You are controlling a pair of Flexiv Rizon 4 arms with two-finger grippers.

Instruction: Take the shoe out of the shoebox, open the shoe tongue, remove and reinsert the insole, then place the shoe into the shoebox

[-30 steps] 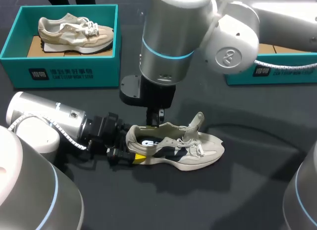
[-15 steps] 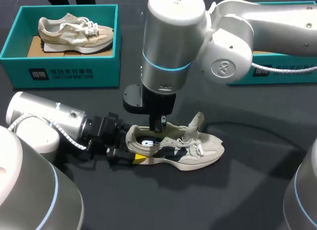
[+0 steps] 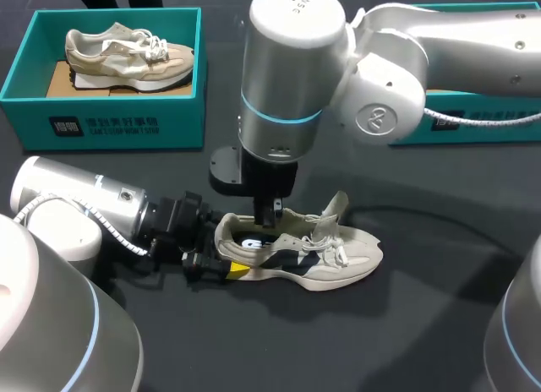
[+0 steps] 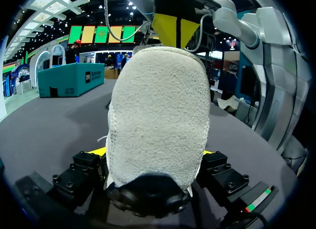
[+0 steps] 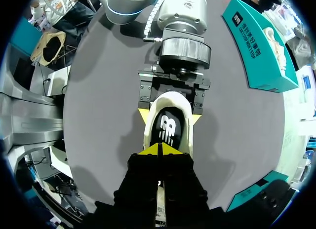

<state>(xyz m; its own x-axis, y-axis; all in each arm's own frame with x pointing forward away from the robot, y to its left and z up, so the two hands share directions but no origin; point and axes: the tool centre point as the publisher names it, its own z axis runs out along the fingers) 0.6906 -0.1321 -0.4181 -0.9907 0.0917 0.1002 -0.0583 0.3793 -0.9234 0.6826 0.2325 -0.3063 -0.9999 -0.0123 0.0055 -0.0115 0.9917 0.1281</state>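
Table: one dark table (image 3: 423,324) carries everything.
Arms: two. The right arm (image 3: 287,79) comes in from the right and reaches past the middle, its wrist pointing straight down over the shoe. The left arm (image 3: 76,206) lies low along the table from the left.
Shoeboxes: two, both teal and both at the far edge. The left shoebox (image 3: 101,126) is open with a shoe in it; the right shoebox (image 3: 473,126) is mostly hidden behind the right arm.
Shoes: two. The shoe on the table (image 3: 321,253), beige and white, stands on its sole near the middle with its heel toward the left arm. The second shoe (image 3: 127,58) lies in the left shoebox.
Grippers: two. The left gripper (image 4: 155,152) clamps the heel of the shoe on the table, one yellow tip at each side and both touching it. The right gripper (image 5: 161,149) hangs over the shoe's opening with its two yellow tips pressed together; nothing shows between them.
Insole: one black insole (image 5: 168,128) with white print, lying inside the shoe on the table, just ahead of the right gripper.
Tongue: one tongue (image 3: 336,206), pulled up and standing tilted above the opening.
Laces: white laces (image 3: 334,240), loose over the midfoot.
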